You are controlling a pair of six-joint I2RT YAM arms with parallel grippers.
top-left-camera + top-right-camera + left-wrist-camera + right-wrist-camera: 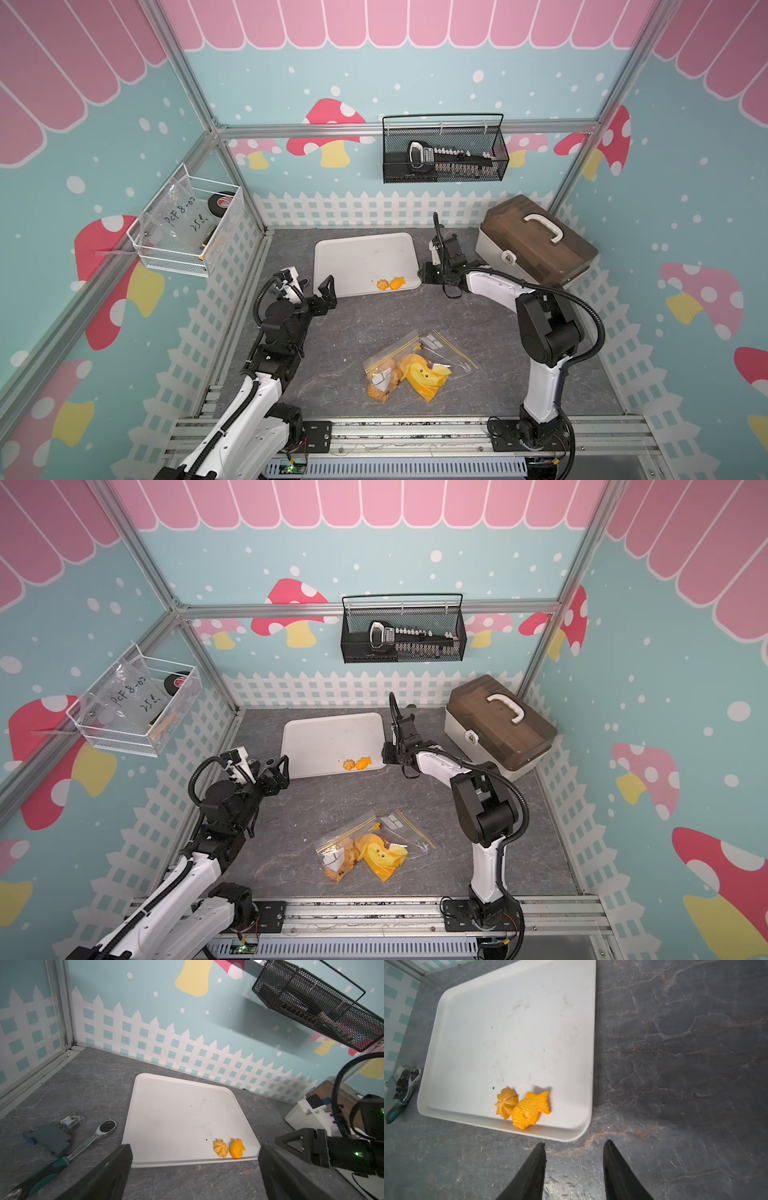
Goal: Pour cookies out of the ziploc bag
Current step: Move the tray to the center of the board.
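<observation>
The clear ziploc bag lies flat on the grey table near the front, with a yellow cartoon print and some golden cookies still inside. Two more cookies, a flower shape and a fish shape, rest on the white tray near its front right corner. My right gripper hovers just off that corner, jaws partly apart and empty. My left gripper is wide open and empty at the tray's front left edge.
A brown-lidded toolbox stands at the back right, behind the right arm. A ratchet wrench and a small dark box lie left of the tray. A black mesh basket and a white wire basket hang on the walls.
</observation>
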